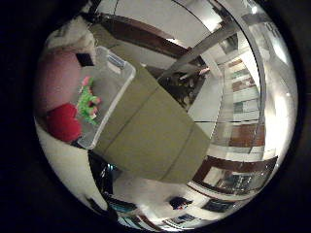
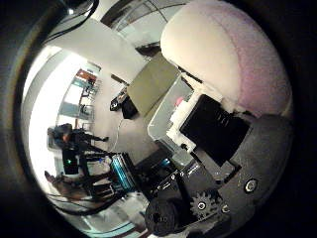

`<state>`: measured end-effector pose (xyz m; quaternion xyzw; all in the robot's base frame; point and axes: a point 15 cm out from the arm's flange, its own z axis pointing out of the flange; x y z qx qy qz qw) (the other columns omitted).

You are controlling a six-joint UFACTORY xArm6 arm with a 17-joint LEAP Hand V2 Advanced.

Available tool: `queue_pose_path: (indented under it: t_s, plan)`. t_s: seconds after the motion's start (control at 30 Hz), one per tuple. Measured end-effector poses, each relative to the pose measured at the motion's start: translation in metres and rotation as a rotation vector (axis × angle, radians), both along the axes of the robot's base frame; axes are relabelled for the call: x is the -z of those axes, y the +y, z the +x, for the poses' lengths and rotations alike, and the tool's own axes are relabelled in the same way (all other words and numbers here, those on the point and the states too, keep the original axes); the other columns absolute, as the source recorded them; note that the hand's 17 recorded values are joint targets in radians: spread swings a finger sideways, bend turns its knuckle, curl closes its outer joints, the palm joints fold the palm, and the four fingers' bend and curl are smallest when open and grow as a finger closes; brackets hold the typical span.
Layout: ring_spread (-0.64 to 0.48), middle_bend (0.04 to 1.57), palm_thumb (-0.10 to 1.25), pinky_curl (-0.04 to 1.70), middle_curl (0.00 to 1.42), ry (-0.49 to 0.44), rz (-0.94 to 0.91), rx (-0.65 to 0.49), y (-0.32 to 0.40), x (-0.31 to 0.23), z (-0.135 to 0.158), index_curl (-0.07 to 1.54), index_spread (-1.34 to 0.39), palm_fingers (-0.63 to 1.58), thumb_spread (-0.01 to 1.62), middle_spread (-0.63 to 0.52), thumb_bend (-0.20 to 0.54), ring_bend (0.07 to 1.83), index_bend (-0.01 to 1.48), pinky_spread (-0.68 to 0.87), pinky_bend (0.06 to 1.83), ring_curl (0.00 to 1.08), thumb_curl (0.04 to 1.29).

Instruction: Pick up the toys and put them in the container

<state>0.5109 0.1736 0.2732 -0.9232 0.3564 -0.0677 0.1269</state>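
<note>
Nearest the palm: a pale pink plush toy (image 2: 233, 54) fills much of the thumb-side view and lies against the robot hand (image 2: 218, 148). The black and white finger parts sit beside and under the plush, but whether they are curled around it cannot be told from either view. The plush appears to be carried, judged by its closeness to the palm.

Next out: the clear container (image 1: 116, 65) stands on the olive surface (image 1: 146, 131), at one end of it. Inside it lies a green toy (image 1: 87, 103) with pink tips. The pink plush sits close over the container's open side.

Progress, as judged: one toy is already in the container; the pink plush is not yet in. What remains is to lower it in and let go. No other loose toys show on the surface.

Obstructions: none seen between the plush and the container's opening. Farther off are room walls, windows and furniture, well apart from the work.
</note>
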Motion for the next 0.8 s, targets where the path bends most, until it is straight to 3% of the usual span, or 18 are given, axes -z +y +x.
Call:
queue_pose_path:
  t_s: [0.33,0.4,0.5,0.53,0.6,0.67,0.8]
  plan:
    - [-0.23,1.36,1.0,0.79,0.72,-0.027,0.023,-0.022,0.064,0.044,-0.01,0.83,-0.24,1.07,0.99,-0.13,-0.026,1.34,1.12,-0.18,1.45,0.78,0.66]
    - [-0.23,1.32,0.95,0.8,0.71,-0.056,0.032,-0.025,0.07,0.045,-0.005,0.83,-0.25,1.02,1.0,-0.14,-0.033,1.34,1.05,-0.19,1.46,0.77,0.62]
    - [-0.23,1.16,0.83,0.76,0.68,-0.067,0.025,-0.038,0.074,0.06,-0.007,0.78,-0.32,0.68,1.01,-0.17,-0.039,1.31,0.73,-0.27,1.42,0.73,0.54]
    - [-0.24,1.04,0.8,0.75,0.65,-0.06,0.017,-0.047,0.073,0.066,-0.01,0.75,-0.34,0.38,1.02,-0.19,-0.036,1.24,0.64,-0.3,1.39,0.71,0.52]
    - [-0.2,0.84,0.74,0.69,0.57,-0.055,0.007,-0.057,0.071,0.074,-0.014,0.68,-0.39,-0.07,1.04,-0.16,-0.038,1.01,0.63,-0.21,1.14,0.62,0.48]
    - [-0.07,0.63,0.69,0.55,0.46,-0.059,0.001,-0.069,0.07,0.08,-0.015,0.57,-0.41,-0.19,1.05,-0.11,-0.039,0.7,0.55,0.03,0.88,0.47,0.43]
    - [0.06,0.38,0.6,0.4,0.36,-0.033,-0.019,-0.106,0.075,0.1,-0.021,0.43,-0.43,-0.11,1.04,-0.05,-0.037,0.46,0.32,0.25,0.63,0.34,0.37]
